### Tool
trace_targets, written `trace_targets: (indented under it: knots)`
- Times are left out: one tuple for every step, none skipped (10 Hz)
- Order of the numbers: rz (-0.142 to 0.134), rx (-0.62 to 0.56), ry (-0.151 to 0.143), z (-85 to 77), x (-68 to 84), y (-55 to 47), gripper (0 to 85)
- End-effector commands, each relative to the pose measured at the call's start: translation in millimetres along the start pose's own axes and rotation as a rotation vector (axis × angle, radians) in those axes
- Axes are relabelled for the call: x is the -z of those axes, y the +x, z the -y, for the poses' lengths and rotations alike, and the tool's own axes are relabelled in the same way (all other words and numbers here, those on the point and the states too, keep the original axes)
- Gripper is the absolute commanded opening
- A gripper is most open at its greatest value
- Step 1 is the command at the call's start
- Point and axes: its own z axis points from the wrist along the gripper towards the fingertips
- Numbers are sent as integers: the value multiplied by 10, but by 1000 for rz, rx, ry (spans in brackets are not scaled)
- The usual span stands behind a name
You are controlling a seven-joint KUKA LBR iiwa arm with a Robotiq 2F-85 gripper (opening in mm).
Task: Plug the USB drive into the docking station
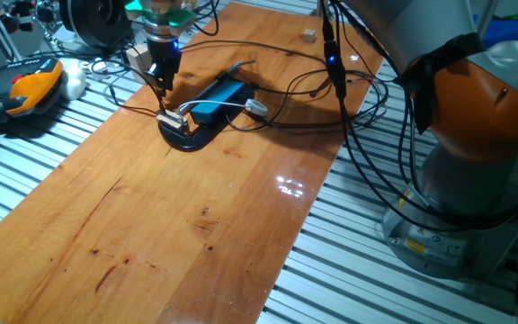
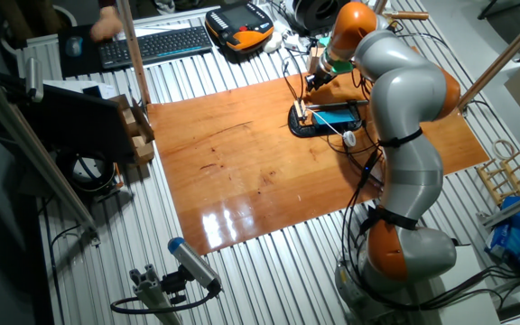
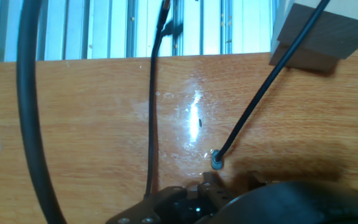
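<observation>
- The docking station [image 1: 219, 99] lay flat toward the far side of the wooden counter [image 1: 196, 225], its bright-blue top up and its black curved underside [image 1: 190, 137] showing at the near end.
- Several thin cables [image 1: 286, 94] ran from it across the wood, and a white one [image 1: 241, 105] crossed its blue face.
- I saw the gripper [image 1: 163, 87] hanging just above the dock's near end, pointing down, with a green-lit ring [image 1: 160, 7] on the wrist above it.
- Its fingers were partly open, but I could not make out the USB drive.
- In the other fixed view the dock [image 2: 337, 116] sat just beside the arm's silver forearm [image 2: 395, 68].
- The hand view showed bare wood [image 3: 92, 124], the metal rails beyond it, part of a wooden block, black cables [image 3: 30, 112] and a dark blurred shape [image 3: 266, 202] at the bottom edge.
- A small wooden block [image 1: 308, 35] stood near the far edge, well apart from the dock.
- An orange-and-black pendant [image 1: 27, 88] rested on the ribbed metal beside the wood.
</observation>
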Motion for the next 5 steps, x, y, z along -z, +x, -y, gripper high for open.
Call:
trace_targets:
  knots:
    - [2, -2, 4, 5, 7, -6, 340]
    - [0, -5, 6, 4, 21, -13, 340]
    - [-2, -6, 7, -3, 24, -20, 340]
    - [-3, -7, 4, -17, 27, -27, 340]
    - [-5, -6, 7, -35, 39, -40, 340]
